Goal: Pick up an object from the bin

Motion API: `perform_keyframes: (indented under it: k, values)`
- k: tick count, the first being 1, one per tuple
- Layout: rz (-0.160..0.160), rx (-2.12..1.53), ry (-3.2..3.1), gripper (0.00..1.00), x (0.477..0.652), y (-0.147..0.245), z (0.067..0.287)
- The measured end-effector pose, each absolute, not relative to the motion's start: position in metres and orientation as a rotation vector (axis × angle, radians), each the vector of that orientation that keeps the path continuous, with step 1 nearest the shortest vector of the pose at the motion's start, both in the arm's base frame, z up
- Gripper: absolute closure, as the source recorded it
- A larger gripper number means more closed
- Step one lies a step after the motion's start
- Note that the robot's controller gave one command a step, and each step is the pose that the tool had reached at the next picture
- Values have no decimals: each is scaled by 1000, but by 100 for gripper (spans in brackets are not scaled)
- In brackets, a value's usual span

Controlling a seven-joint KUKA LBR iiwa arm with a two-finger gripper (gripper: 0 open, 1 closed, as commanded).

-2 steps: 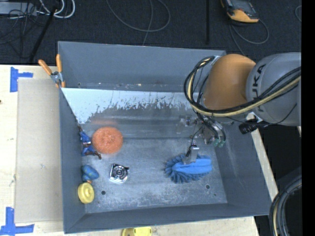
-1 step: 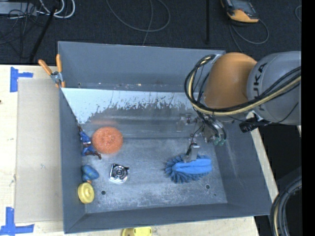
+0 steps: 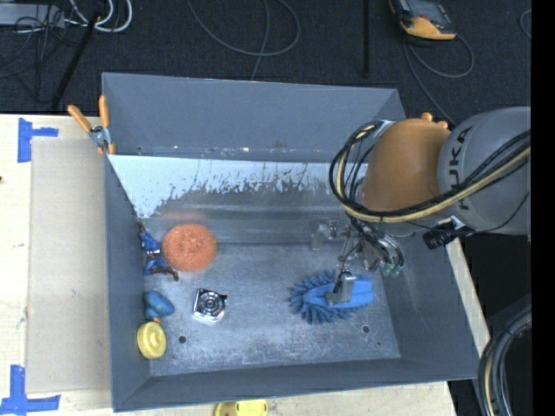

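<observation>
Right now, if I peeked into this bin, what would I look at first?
Your eye would land first on the big arm with its orange cover, which reaches in from the right. Its tool is low over a blue frilly thing at the lower right of the bin. Next you would spot the fuzzy orange ball on the left, and a small yellow round thing in the lower left corner.

Grey arm (image 3: 490, 167), orange wrist cover (image 3: 403, 167), metal gripper (image 3: 345, 282).
Black and yellow cables (image 3: 345, 176) are looped round the cover.
</observation>
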State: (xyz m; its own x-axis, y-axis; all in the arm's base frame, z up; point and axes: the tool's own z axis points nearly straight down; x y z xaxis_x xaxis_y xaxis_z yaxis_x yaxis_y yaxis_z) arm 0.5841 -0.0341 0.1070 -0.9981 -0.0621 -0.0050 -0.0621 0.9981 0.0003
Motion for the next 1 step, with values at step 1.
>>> perform_keyframes:
  k: [1]
  values:
    - [0,-187,3137,100,545,-38,70]
